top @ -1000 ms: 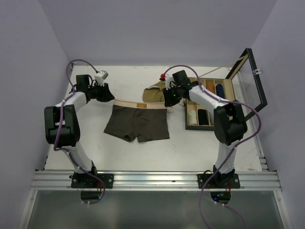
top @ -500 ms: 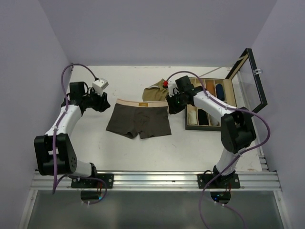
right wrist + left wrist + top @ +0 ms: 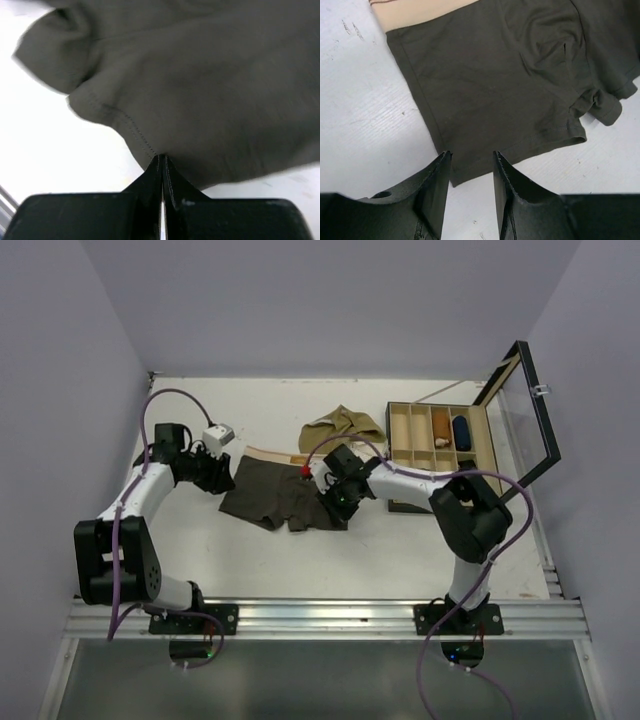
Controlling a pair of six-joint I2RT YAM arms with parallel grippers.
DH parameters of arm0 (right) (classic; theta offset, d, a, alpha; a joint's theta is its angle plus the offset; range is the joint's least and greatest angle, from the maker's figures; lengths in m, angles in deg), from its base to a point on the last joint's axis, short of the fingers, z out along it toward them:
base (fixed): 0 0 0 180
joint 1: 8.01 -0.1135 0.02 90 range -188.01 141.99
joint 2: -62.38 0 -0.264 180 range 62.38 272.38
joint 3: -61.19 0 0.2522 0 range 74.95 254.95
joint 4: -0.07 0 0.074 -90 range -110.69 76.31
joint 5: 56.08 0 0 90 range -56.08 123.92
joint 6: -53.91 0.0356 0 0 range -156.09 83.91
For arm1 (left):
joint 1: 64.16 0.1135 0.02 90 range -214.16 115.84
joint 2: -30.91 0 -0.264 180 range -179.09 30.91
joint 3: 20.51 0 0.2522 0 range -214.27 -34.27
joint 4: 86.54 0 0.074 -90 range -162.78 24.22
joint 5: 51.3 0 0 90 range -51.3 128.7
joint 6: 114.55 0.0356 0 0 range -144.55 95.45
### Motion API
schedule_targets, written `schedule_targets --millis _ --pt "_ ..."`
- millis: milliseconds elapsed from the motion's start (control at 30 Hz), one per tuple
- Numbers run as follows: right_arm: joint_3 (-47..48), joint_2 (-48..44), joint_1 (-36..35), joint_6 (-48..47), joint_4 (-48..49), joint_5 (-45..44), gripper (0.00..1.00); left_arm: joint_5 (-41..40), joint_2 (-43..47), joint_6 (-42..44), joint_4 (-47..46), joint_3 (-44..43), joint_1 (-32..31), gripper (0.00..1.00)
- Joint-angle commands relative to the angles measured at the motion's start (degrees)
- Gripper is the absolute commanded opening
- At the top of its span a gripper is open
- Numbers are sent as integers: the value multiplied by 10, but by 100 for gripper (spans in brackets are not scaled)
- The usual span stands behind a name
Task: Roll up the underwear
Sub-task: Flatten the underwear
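The dark brown underwear (image 3: 275,496) lies in the middle of the table, its beige waistband (image 3: 268,454) on the far side and its right part bunched inward. My left gripper (image 3: 222,480) is open at the cloth's left edge. In the left wrist view the jaws (image 3: 472,157) straddle the near corner of the dark cloth (image 3: 510,85) without closing on it. My right gripper (image 3: 338,498) is at the right side of the garment. In the right wrist view it (image 3: 161,158) is shut, with the stitched hem of the dark cloth (image 3: 210,90) at its tips. The olive-tan underwear (image 3: 345,425) lies crumpled behind.
A wooden compartment box (image 3: 420,508) stands at the right, its glass lid (image 3: 525,405) open and upright, with several rolled items inside. White walls close in the left and back sides of the table.
My right gripper has moved from the waistband's right corner toward the near left, dragging that side of the dark underwear inward. My left gripper has shifted a little toward the near side.
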Motion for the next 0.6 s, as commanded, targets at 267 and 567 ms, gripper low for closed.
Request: schedule_targets --millis 267,567 --pt "129 -30 -257 90 23 154 14 -24 -5 13 51 -20 0 42" --pt "78 -79 -100 53 22 75 16 -9 -19 28 64 -17 3 41"
